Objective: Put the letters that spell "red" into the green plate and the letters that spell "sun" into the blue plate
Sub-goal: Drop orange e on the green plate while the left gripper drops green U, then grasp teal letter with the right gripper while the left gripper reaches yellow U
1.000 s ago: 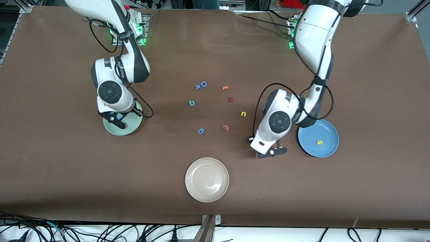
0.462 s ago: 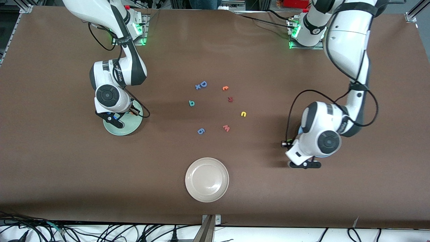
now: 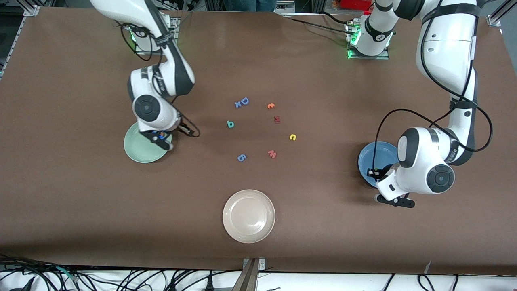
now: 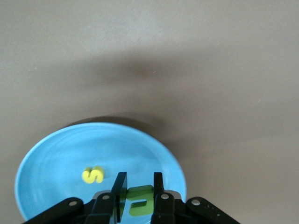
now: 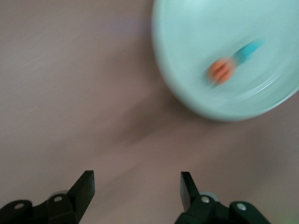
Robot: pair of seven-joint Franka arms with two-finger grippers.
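Observation:
My left gripper (image 4: 138,186) is shut on the green "u" (image 4: 140,199) and hangs over the blue plate (image 4: 56,149). A yellow "s" (image 4: 93,174) lies in that plate. In the front view the left gripper (image 3: 375,173) sits over the blue plate (image 3: 368,155). My right gripper (image 5: 137,184) is open and holds nothing, over the table at the edge of the green plate (image 5: 187,56). An orange "e" (image 5: 221,70) and a teal "r" (image 5: 247,49) lie in that plate. The yellow "n" (image 3: 293,137) and teal "d" (image 3: 230,124) lie on the table's middle.
Other letters lie mid-table: a blue "D" (image 3: 244,101), an orange letter (image 3: 271,106), a dark red one (image 3: 277,119), a pink "w" (image 3: 272,154) and a blue one (image 3: 241,157). A beige plate (image 3: 249,216) stands nearest the front camera.
The left arm has swung from the table over to the blue plate with the green "u". The right gripper has opened and shifted from over the green plate toward its middle-side edge.

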